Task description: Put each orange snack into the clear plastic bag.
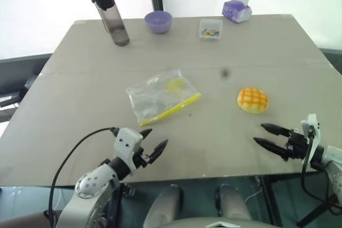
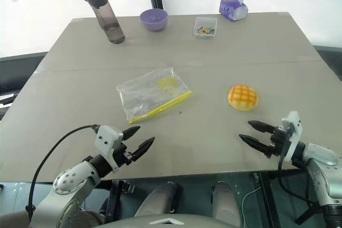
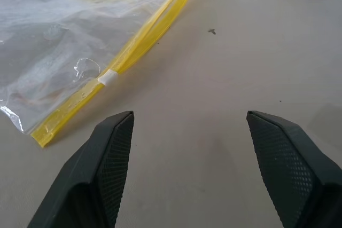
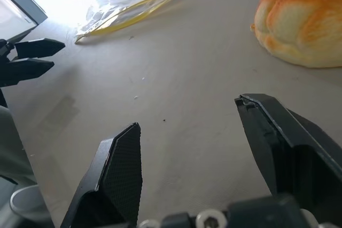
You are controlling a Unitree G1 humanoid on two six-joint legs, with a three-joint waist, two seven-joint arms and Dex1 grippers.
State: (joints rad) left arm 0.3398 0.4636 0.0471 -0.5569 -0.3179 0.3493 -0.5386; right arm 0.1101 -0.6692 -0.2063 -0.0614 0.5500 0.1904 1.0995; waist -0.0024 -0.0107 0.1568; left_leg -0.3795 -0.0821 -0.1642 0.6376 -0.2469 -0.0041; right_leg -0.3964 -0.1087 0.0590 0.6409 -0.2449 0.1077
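Now, starting at your left: the left gripper (image 1: 154, 143) hovers over the near edge of the table (image 1: 80, 94), left of its middle, with its two black fingers spread wide and nothing between them. Just beyond it, toward the middle of the table, you have the clear plastic bag (image 1: 162, 96) lying flat, its yellow seal strip (image 3: 120, 63) along the side facing the near edge and angled toward the right. The bag looks empty apart from faint yellow print.

Right of the bag and well apart from it, the orange snack (image 1: 253, 100) sits on the bare surface, closer to the right edge than to the middle. Your right gripper (image 1: 269, 136) hovers near the near-right corner, pointing inward across the table, fingers parted and holding nothing; the snack lies just beyond its tips, untouched.

Along the far edge, from left to right, you see a dark water bottle (image 1: 110, 18), a purple bowl (image 1: 158, 22), a small clear box (image 1: 210, 29) and a purple tissue pack (image 1: 237, 9).
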